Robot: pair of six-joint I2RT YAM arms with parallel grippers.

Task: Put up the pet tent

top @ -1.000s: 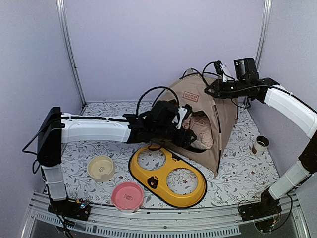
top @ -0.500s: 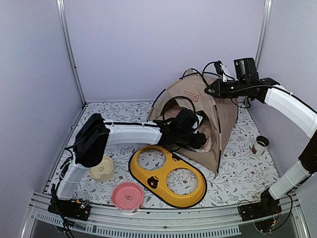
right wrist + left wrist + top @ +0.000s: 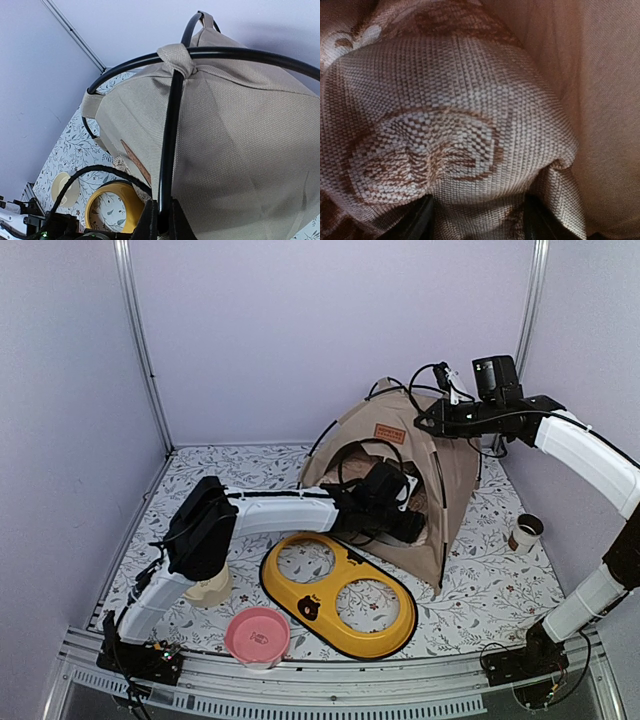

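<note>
Pet tent [image 3: 455, 475] stands a little right of centre, with its doorway facing near-left. Right gripper [image 3: 161, 220] is clamped on a black pole [image 3: 170, 130] at the peak. Left gripper [image 3: 405, 525] is inside the doorway. The floral pillow [image 3: 450, 125] lies straight ahead, bulging between its part-spread fingers [image 3: 422, 222]. Gripping or only touching: cannot tell.

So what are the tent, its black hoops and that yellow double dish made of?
The pet tent looks like matte beige woven cloth; the weave shows up close. Its poles look like smooth, slightly glossy black rods, perhaps plastic or fibreglass; I cannot tell which. The yellow dish holder looks like shiny moulded plastic.
</note>
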